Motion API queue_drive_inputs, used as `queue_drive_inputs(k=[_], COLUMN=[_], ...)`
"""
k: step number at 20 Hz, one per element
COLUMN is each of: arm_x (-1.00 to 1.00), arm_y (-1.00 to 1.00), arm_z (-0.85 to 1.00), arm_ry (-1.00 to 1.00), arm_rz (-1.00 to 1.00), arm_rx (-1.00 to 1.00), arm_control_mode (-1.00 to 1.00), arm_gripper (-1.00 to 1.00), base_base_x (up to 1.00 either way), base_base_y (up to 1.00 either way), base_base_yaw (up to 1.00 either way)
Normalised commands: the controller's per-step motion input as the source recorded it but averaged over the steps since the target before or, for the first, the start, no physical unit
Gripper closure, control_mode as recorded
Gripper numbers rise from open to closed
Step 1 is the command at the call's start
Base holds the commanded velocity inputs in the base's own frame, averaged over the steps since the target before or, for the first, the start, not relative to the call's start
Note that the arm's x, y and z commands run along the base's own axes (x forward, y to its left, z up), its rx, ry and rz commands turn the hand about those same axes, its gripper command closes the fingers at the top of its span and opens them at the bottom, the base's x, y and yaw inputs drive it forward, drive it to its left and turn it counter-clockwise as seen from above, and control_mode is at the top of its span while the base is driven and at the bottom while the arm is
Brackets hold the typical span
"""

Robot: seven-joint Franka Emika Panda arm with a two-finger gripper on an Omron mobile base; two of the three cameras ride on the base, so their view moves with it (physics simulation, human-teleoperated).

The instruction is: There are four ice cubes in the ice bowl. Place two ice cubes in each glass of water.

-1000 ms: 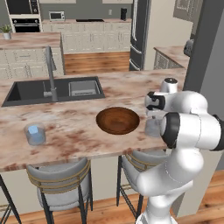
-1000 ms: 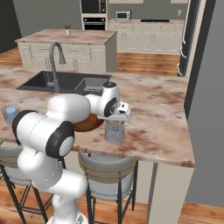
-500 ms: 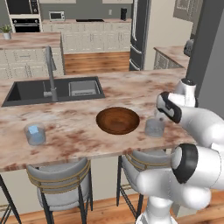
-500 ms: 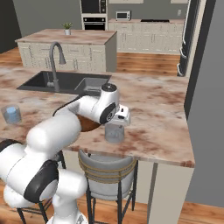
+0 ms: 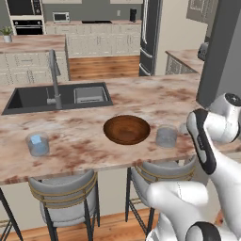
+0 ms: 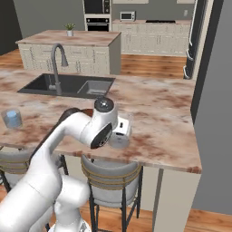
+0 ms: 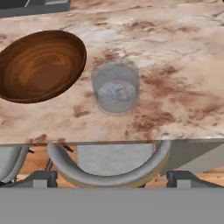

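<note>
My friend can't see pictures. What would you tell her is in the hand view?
A clear glass of water stands on a pinkish marble counter, with a wide wooden ice bowl, showing no ice cubes, close beside it but not touching. Beneath the counter's edge is a grey stool.

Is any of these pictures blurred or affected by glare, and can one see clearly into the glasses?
Left base view: evenly lit, slightly soft, no glare; a pale-blue cube shows in the left glass. Right base view: the arm hides part of the right glass. Hand view: sharpest on the ice bowl, yet the glass's contents stay a grey blur.
</note>
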Motion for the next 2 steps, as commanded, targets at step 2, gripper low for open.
queue_drive_inputs(k=[2], arm_x=[-1.00], arm_y=[0.10], arm_z=[0.60], arm_ry=[-0.25], arm_rz=[0.00], arm_rx=[0.00], arm_control_mode=[-1.00], arm_gripper=[-1.00], base_base_x=[0.00], base_base_y=[0.00], base_base_yaw=[0.00])
